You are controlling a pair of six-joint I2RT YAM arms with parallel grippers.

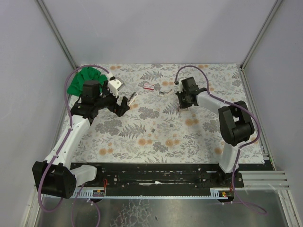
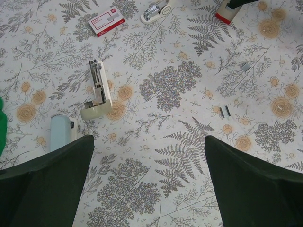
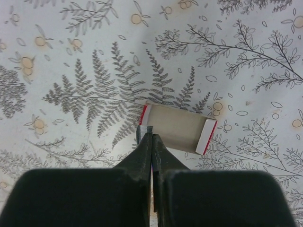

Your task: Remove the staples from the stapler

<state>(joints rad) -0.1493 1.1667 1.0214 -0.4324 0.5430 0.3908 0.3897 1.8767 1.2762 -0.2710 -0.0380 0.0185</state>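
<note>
An opened white stapler (image 2: 97, 90) lies on the flowered cloth just ahead of my left gripper (image 2: 149, 139), which hangs wide open with nothing between its fingers; from above, this stapler (image 1: 131, 97) sits beside the left gripper (image 1: 125, 105). A second stapler (image 1: 165, 92) lies mid-table. My right gripper (image 3: 152, 135) is shut, its tips resting against a short silvery strip of staples (image 3: 145, 129) next to a beige tray with red-and-white ends (image 3: 179, 130). I cannot tell whether the strip is pinched. More staples (image 2: 224, 111) lie loose on the cloth.
A red-and-white box (image 2: 106, 21) lies near the second stapler (image 2: 156, 12). A pale blue-white object (image 2: 61, 132) sits left of the opened stapler. A green cloth (image 1: 83, 78) is bunched at the back left. Another staple bit (image 2: 245, 67) lies to the right.
</note>
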